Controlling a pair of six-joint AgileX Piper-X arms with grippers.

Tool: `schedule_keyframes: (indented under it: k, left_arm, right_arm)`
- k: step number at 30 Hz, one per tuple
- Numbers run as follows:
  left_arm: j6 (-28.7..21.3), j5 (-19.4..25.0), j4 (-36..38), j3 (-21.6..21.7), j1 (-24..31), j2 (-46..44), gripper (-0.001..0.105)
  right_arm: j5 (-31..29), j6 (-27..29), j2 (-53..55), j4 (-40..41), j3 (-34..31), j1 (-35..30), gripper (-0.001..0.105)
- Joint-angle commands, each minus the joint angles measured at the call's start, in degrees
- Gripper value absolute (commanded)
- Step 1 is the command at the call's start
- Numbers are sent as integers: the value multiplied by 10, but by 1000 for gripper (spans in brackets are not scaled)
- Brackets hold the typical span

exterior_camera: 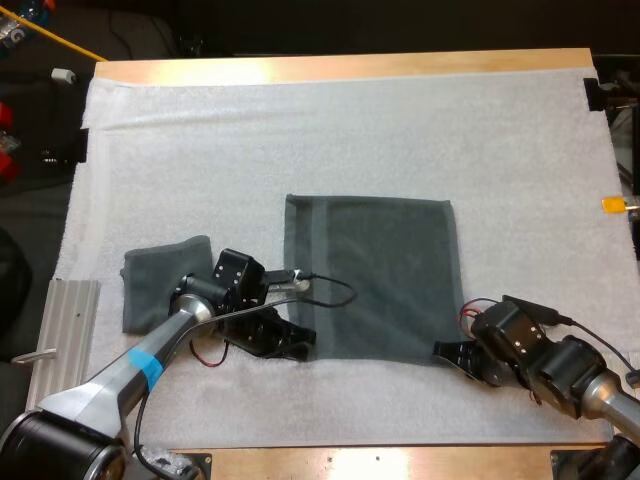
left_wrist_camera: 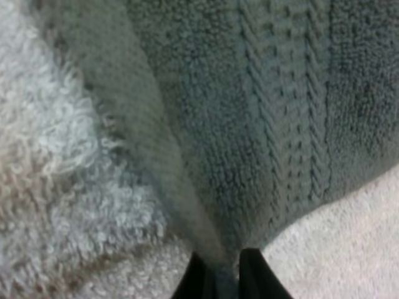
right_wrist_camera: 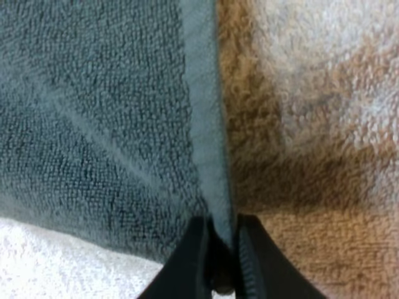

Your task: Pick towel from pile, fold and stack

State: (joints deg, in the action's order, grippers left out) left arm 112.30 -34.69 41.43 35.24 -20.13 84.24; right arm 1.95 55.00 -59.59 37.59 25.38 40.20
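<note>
Spread towel point(exterior_camera: 370, 275) lies flat at the middle of the white mat point(exterior_camera: 350, 110). Left gripper point(exterior_camera: 298, 350) is at its near left corner, and in the left wrist view the 2 fingers point(left_wrist_camera: 196, 283) pinch the fabric from both sides. Right gripper point(exterior_camera: 450, 355) grips the hem at the near right corner, its fingers narrow on the cloth. 1 folded towel point(exterior_camera: 150, 285) rests on the mat beside the left arm, apart from the spread towel.

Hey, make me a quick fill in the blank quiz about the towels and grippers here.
1. The left gripper pinches the spread towel's near ____ corner.
2. The right gripper is ____ on that towel's other near corner.
3. The folded towel lies on the ____ mat.
Missing words: left; shut; white.
</note>
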Motion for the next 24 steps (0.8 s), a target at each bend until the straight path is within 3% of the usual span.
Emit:
schedule_keyframes:
  k: [1, 6, 13, 18, 21, 24]
  left_arm:
    - [-12, 6, 14, 0, -4, -6, 0]
    - [-49, 18, 59, 0, -4, -55, 0]
    - [-95, 14, 164, 0, -21, -160, 0]
    - [-90, 14, 167, 0, -62, -213, 0]
    - [-52, 9, 139, 0, -63, -215, 0]
    - [-31, -27, 106, 0, -49, -205, 0]
  right_arm:
    - [-1, 10, 3, 9, 0, 1, 0]
    - [41, 37, 16, 14, 0, 1, 0]
    - [48, 40, 72, 94, 24, 1, 0]
    - [48, 44, 106, 117, 52, 1, 0]
    - [48, 44, 107, 103, 60, 1, 0]
    - [60, 39, 101, 79, 60, 1, 0]
